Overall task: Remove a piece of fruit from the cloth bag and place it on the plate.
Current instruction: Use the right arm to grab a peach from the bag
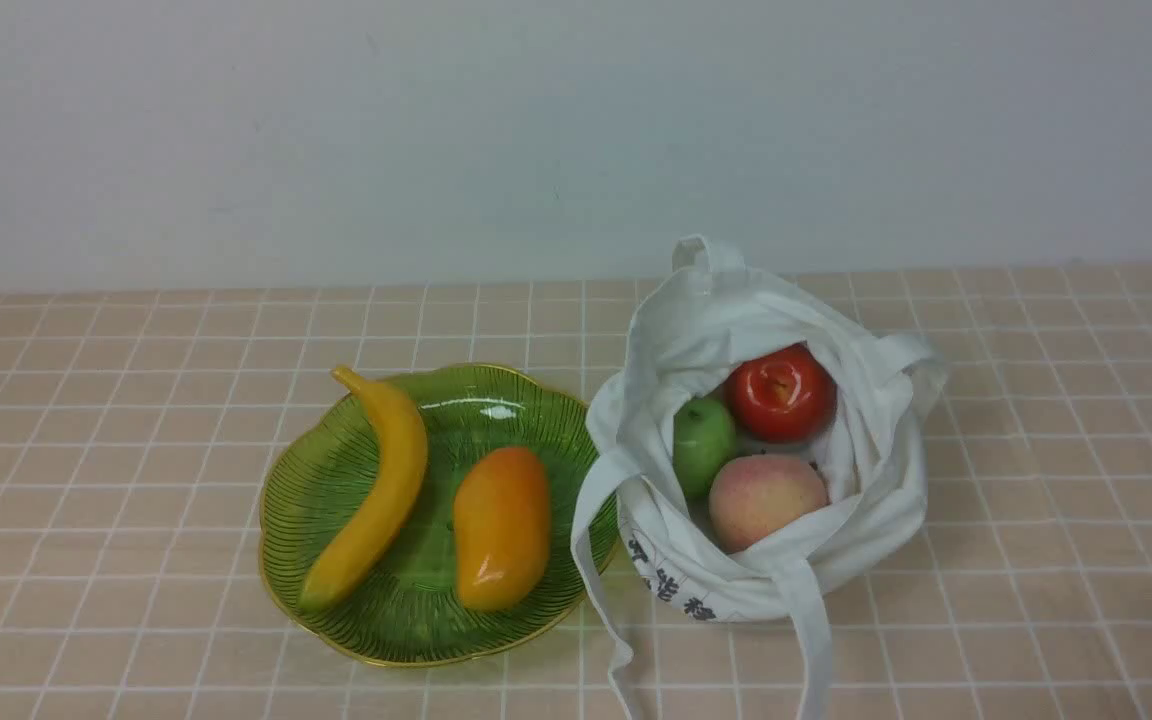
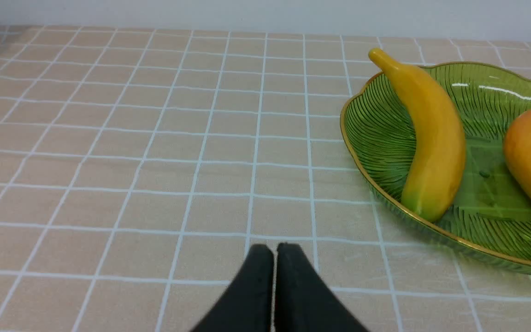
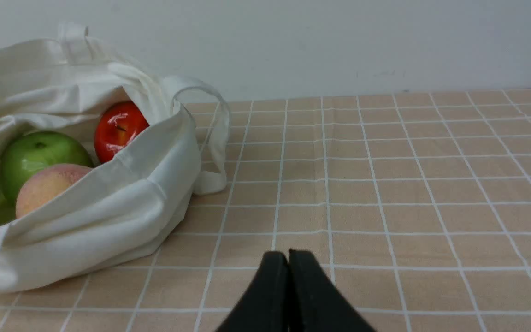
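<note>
The peach [image 1: 766, 497] lies in the open mouth of the white cloth bag [image 1: 866, 500], at its near side; it also shows in the right wrist view [image 3: 46, 184]. The green ribbed plate [image 1: 336, 480] with a gold rim sits left of the bag, touching it. My left gripper [image 2: 274, 249] is shut and empty, low over the table, apart from the plate [image 2: 376, 138]. My right gripper [image 3: 287, 255] is shut and empty, above the tiled cloth beside the bag [image 3: 122, 207]. Neither gripper shows in the front view.
A yellow banana [image 1: 376, 490] and an orange mango [image 1: 501, 525] lie on the plate. A red apple [image 1: 781, 392] and a green apple [image 1: 702, 445] sit in the bag behind the peach. Bag straps [image 1: 811, 640] trail toward the table's front edge. A white wall stands behind.
</note>
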